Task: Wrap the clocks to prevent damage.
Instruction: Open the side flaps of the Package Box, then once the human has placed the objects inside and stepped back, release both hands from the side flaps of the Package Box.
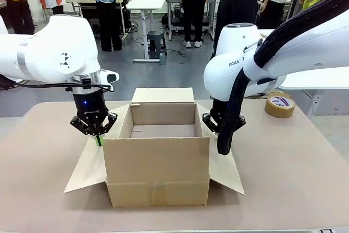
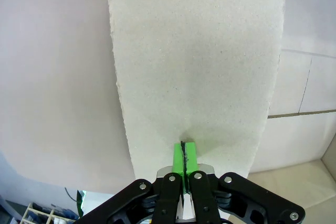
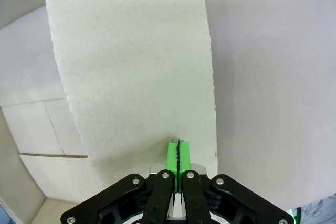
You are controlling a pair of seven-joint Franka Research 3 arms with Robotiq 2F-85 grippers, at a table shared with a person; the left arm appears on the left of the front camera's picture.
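Box flaps splayed, L tool touching left flap, R tool right flap

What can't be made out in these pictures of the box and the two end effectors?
- Front view: box floor's near part, behind its front wall.
- Front view: right end effector tips, behind the black cable sleeve.
- Front view: tape roll print, too small.
- Left wrist view: flap end, cut by the top edge.

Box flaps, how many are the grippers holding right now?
2. The left gripper is shut on the left flap, the right gripper on the right flap.
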